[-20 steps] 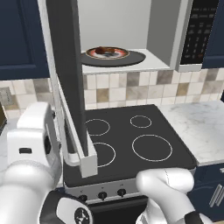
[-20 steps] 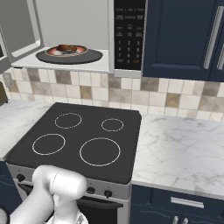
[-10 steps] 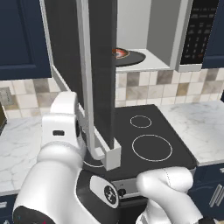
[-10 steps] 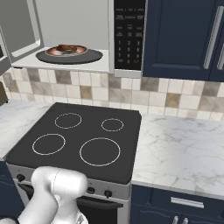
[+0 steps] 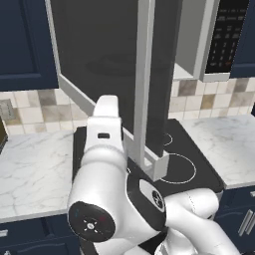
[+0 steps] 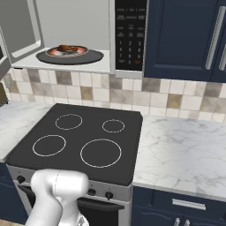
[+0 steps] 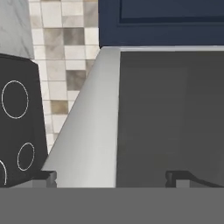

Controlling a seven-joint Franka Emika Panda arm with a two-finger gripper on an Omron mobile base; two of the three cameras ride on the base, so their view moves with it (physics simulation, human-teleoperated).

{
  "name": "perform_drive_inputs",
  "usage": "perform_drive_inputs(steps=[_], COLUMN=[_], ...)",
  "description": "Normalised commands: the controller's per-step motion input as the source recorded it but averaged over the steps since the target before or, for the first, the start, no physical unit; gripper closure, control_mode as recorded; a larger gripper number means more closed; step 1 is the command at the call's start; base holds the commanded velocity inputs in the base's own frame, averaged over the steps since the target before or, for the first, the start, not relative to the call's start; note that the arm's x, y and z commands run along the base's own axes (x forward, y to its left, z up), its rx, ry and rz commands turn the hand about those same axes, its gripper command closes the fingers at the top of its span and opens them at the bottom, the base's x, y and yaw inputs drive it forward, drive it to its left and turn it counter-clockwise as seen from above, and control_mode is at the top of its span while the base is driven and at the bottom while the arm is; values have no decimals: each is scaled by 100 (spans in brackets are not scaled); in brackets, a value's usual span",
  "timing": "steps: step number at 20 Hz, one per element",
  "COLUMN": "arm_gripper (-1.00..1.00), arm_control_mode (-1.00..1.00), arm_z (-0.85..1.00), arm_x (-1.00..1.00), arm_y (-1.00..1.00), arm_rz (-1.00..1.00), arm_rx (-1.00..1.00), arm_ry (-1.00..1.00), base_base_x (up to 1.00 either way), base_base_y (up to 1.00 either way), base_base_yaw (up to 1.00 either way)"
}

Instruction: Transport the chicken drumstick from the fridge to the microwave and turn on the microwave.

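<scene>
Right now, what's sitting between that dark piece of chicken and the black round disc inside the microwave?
A white plate with an orange-red rim: in the right base view the chicken drumstick lies on it, and the plate rests on the black turntable inside the microwave.

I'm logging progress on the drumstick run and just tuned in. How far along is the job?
Done: the chicken drumstick lies on the plate on the turntable inside the microwave. In hand: the microwave door stands partly open, and the open gripper sits against it, holding nothing, apparently to push it shut. Left: close the door fully, then press start on the button panel.
</scene>
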Motion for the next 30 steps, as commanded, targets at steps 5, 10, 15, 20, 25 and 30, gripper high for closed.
perform_drive_inputs(steps=[5, 10, 15, 20, 25, 30], arm_gripper=[-100, -100, -100, -100, -100, -100], arm_control_mode=[-100, -100, -100, -100, -100, -100], arm_z=[-2, 0, 0, 0, 0, 2], arm_x=[42, 44, 45, 45, 42, 49], arm_y=[-53, -51, -53, -51, -47, -47], arm_rz=[0, 0, 0, 0, 0, 0], arm_rx=[0, 0, 0, 0, 0, 0], arm_ry=[0, 0, 0, 0, 0, 0], base_base_x=[0, 0, 0, 0, 0, 0], base_base_y=[0, 0, 0, 0, 0, 0], base_base_yaw=[0, 0, 0, 0, 0, 0])
